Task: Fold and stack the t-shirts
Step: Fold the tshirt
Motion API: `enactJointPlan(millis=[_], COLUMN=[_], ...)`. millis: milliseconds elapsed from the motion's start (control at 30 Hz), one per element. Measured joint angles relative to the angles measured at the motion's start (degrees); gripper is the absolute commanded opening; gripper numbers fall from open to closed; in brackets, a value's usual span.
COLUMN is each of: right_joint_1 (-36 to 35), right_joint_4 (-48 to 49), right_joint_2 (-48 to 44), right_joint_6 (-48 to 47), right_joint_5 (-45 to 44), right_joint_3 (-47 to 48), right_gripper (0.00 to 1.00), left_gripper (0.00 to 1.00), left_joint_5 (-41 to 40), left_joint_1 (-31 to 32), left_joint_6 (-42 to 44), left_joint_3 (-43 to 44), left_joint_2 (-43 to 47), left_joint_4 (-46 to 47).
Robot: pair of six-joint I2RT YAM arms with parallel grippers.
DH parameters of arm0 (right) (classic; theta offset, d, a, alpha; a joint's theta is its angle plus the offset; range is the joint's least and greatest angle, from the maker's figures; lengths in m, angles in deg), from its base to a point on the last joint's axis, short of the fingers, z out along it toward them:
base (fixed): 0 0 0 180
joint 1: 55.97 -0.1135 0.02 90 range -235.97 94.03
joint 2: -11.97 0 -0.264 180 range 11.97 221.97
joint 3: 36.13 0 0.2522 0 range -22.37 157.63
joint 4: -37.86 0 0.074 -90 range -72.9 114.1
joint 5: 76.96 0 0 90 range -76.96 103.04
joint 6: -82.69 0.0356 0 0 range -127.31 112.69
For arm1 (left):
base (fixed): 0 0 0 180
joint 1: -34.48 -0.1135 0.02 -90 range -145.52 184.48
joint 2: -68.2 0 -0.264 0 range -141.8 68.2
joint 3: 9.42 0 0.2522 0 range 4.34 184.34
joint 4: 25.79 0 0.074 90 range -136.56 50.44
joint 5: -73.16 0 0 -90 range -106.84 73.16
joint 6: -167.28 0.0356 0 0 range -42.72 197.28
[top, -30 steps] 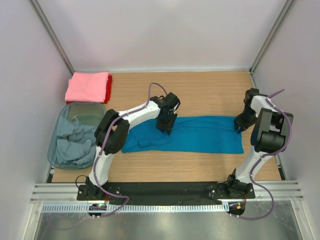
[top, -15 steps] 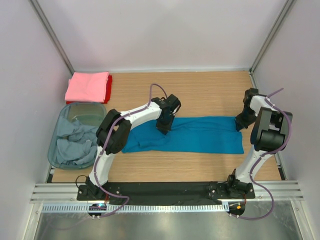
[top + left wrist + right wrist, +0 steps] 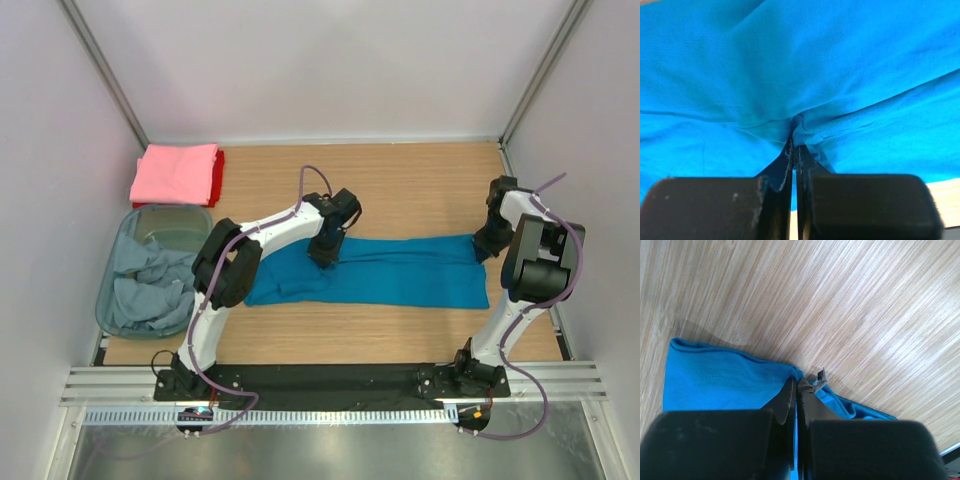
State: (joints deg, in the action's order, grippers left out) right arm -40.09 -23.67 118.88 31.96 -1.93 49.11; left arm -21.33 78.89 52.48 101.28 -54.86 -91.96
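Left end effector (image 3: 794, 146) and right end effector (image 3: 798, 382), open a second ago, now pinch shut on the middle and right edge of the teal t-shirt (image 3: 400, 280) spread across the counter (image 3: 420, 185); grasp made, fold lift probably next.

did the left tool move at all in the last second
Yes, slightly. In the top view the left tool has edged left, toward the plastic bin, and it now pinches the teal t-shirt.
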Motion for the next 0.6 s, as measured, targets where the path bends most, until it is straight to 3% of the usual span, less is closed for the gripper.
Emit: enactJointPlan(millis=[267, 500, 600], right_joint_1=[0.00, 0.00, 0.00], right_joint_4=[0.09, -1.16, -1.49], right_joint_2=[-0.04, -0.15, -0.15], right_joint_6=[-0.94, -3.26, -3.98], right_joint_5=[0.31, 1.22, 1.22], right_joint_3=[-0.02, 1.77, 4.07], right_gripper=[0.11, 0.12, 0.04], left_gripper=[0.35, 0.42, 0.43], left_joint_5=[0.85, 1.60, 2.16], left_joint_1=[-0.09, -2.86, -6.84], left_joint_6=[0.00, -0.26, -0.37], left_joint_3=[0.35, 5.73, 7.98], left_joint_2=[-0.02, -0.31, -0.46], left_joint_4=[-1.46, -3.87, -3.80])
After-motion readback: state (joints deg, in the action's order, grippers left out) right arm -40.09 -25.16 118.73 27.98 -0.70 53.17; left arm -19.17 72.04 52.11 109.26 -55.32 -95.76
